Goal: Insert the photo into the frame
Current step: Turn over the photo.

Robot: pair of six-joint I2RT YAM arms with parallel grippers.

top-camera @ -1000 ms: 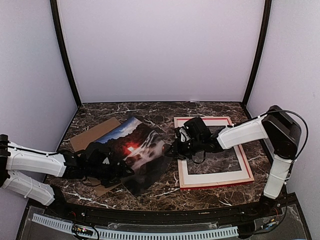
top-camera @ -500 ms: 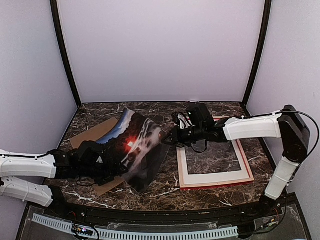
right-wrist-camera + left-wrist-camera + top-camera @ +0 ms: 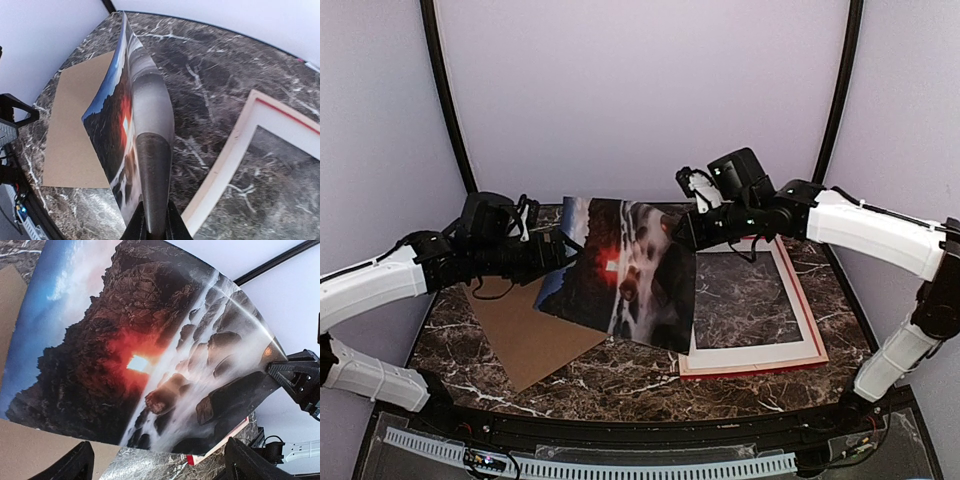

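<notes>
1. The photo (image 3: 630, 275) is held aloft just left of the frame (image 3: 800, 330), pinched at its frame-side edge by the right claw (image 3: 692, 232). The left claw (image 3: 550, 251), farther from the frame, is spread wide and empty.
2. Thin and bowing, the photo is judged light, floppy and easily creased, and best gripped by its edges.
3. Counted: one photo, one frame, and one board (image 3: 525, 340) on the counter (image 3: 640, 375).

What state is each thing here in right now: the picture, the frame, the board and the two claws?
photo: raised, tilted and bowed, not yet inserted.
frame: lying flat, opening empty.
backing board: lying flat.
right gripper: shut on the photo's edge.
left gripper: open, holding nothing.
</notes>
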